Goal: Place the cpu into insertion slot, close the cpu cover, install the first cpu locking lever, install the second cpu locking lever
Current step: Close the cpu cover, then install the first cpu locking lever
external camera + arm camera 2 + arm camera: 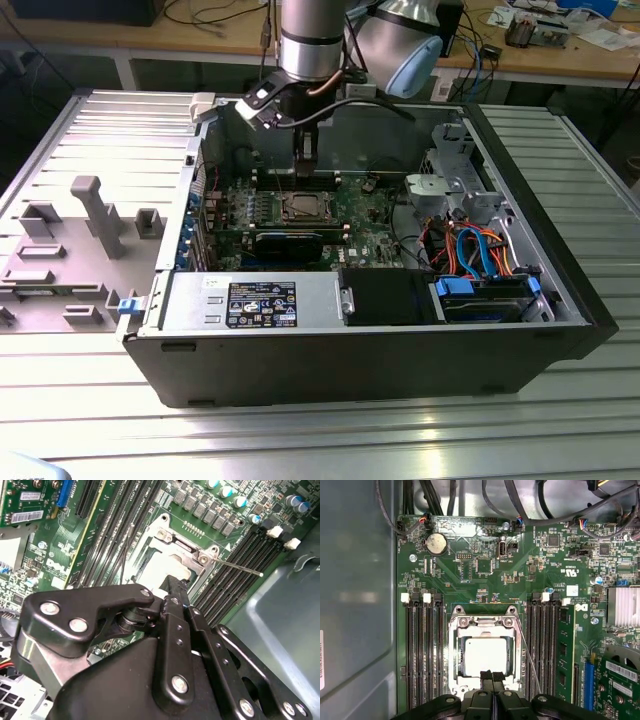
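The cpu lies in the insertion slot on the green board, silvery top up. The cpu cover, a silver frame, lies flat around it. My gripper hangs just above the socket's edge with its black fingers pressed together and nothing between them. It also appears in the exterior view, straight over the socket. A thin wire locking lever slants out from the socket corner over the memory slots; its tip points away from the board.
Long black memory slots flank the socket on both sides. A green expansion card and a finned heatsink sit to one side. Case walls, cables and a drive cage surround the board.
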### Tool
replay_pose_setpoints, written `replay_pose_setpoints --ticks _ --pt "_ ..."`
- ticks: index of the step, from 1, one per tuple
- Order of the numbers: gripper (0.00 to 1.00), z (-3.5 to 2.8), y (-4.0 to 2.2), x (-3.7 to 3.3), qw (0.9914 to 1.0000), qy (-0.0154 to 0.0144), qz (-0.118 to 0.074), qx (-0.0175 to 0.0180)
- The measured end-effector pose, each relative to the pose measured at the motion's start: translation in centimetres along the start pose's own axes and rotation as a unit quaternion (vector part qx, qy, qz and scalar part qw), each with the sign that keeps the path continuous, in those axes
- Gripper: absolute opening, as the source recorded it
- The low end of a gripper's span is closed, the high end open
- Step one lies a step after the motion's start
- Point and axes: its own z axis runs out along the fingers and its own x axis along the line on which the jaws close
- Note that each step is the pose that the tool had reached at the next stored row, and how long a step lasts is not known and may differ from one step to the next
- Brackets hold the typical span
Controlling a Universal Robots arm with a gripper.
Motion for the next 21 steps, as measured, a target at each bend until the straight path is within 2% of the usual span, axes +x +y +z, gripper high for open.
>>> replay_pose_setpoints --ticks 13,15,16,17,18,19,20,21 --pt "0.11 -0.02 0.0 0.0 1.0 0.0006 0.0 0.0" --pt "0.11 -0.01 0.0 -0.15 1.0 0.0018 0.0 0.0" --pt "0.11 0.01 0.0 -0.31 0.99999 0.0037 0.0 0.0" --pt "0.11 0.03 -0.01 -0.57 0.99998 0.0065 0.0 -0.0001" --pt "0.11 0.08 -0.02 -1.11 0.99989 0.0147 0.0 -0.0002" --pt "0.11 0.1 -0.02 -1.33 0.99978 0.021 0.0 -0.0003" --pt "0.11 0.12 -0.02 -1.61 0.99943 0.0337 -0.001 -0.0005" --pt "0.11 0.14 -0.02 -1.72 0.99917 0.0408 -0.001 -0.0007"
